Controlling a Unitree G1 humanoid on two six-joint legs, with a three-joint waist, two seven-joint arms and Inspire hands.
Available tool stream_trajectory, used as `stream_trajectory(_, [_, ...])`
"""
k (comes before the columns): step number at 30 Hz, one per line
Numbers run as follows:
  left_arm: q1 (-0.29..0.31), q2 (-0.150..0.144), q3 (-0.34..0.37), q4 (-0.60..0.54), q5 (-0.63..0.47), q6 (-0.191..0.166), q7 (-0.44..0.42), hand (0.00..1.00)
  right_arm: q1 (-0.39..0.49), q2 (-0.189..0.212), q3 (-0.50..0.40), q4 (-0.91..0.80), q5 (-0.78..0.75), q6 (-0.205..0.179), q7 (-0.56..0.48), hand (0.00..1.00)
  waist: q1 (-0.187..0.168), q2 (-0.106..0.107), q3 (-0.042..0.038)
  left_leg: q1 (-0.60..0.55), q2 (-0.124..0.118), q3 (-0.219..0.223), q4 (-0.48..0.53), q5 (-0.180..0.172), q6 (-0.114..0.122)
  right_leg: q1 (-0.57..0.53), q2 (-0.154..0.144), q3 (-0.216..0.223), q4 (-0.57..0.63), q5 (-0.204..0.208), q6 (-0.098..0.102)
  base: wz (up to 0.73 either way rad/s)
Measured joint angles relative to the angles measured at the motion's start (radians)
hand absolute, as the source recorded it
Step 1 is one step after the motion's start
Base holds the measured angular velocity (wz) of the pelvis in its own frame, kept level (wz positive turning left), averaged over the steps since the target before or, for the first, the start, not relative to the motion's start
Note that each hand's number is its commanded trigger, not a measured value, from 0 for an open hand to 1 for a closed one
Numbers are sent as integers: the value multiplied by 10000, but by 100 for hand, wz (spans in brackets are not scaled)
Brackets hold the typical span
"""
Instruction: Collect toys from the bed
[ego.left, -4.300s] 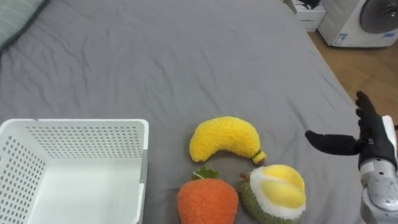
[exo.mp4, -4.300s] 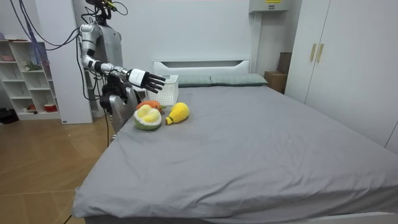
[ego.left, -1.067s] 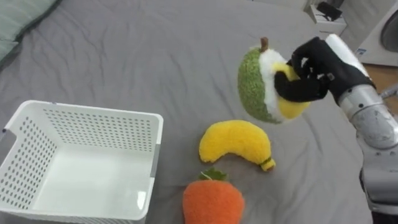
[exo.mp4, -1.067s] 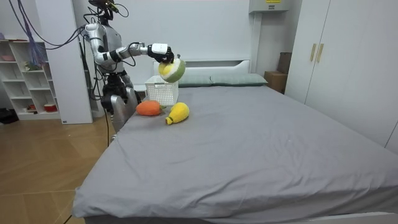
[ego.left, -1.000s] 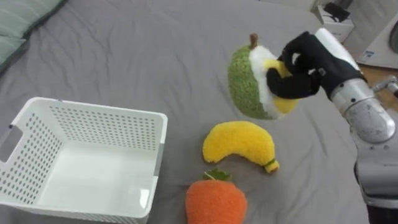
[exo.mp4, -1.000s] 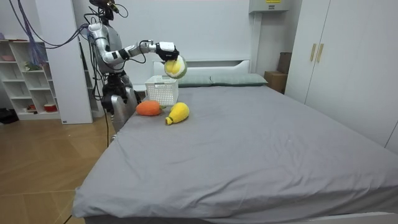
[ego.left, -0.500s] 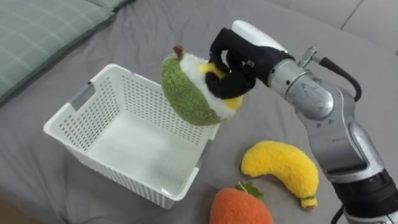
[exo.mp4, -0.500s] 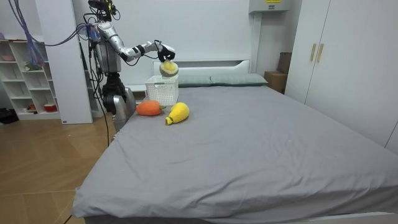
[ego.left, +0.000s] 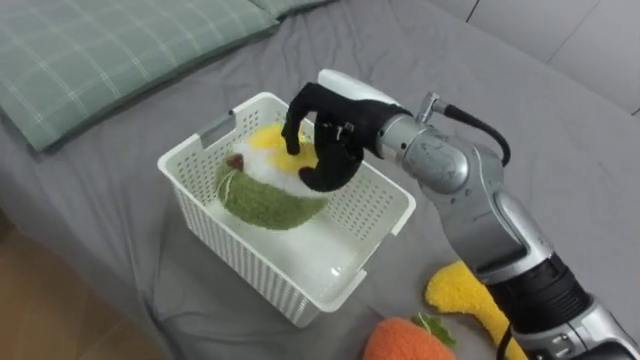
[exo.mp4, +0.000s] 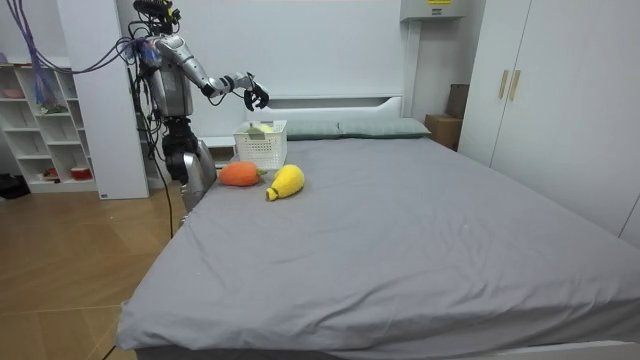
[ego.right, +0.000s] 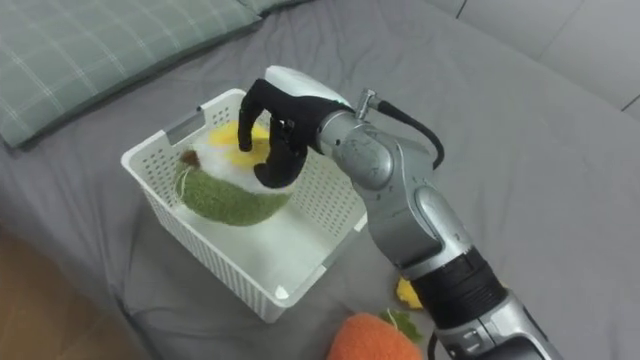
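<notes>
A green, white and yellow durian plush (ego.left: 265, 195) lies inside the white perforated basket (ego.left: 240, 265) on the grey bed. My right hand (ego.left: 325, 125) hangs just over it with loosely bent fingers, opening and holding nothing. In the room view that right hand (exo.mp4: 256, 96) is raised clear above the basket (exo.mp4: 262, 148), with the durian plush (exo.mp4: 258, 127) showing at its rim. A yellow banana plush (ego.left: 460, 290) and an orange fruit plush (ego.left: 400, 342) lie on the sheet to the right of the basket. I stand at the bed's head corner.
A green checked pillow (ego.left: 110, 50) lies beyond the basket at the bed's head. The bed's edge drops off at the lower left (ego.left: 60, 300). Shelves (exo.mp4: 45, 130) stand behind me, and wardrobe doors (exo.mp4: 540, 90) face the bed's far side.
My right hand carried the durian plush leftward over the basket and let it go; the plush now rests inside. The head camera swung left with it. Banana and orange plush stayed put.
</notes>
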Motion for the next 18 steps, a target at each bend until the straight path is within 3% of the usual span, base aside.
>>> stream_trajectory(3, [2,-9,-6,-116,6,154,1,0,1,-6,-3,55,-11,3,-209,0,-13,7,-8,-17,16,83,-29,43,6,-81,6,72,17,1,0,-8])
stream_trajectory(11, [-266,-43,-204,-150,-86,159,37,0,8,-59,16,313,59,-2,-643,0,-52,134,-53,173,58,309,-181,63,22,-60,21,352,-9,7,7,-9])
stream_trajectory(18, [-310,-147,-190,-143,-272,129,40,0,31,-562,11,313,184,-9,-628,0,-147,117,-71,243,86,460,-277,63,24,-99,80,608,-10,20,16,-7])
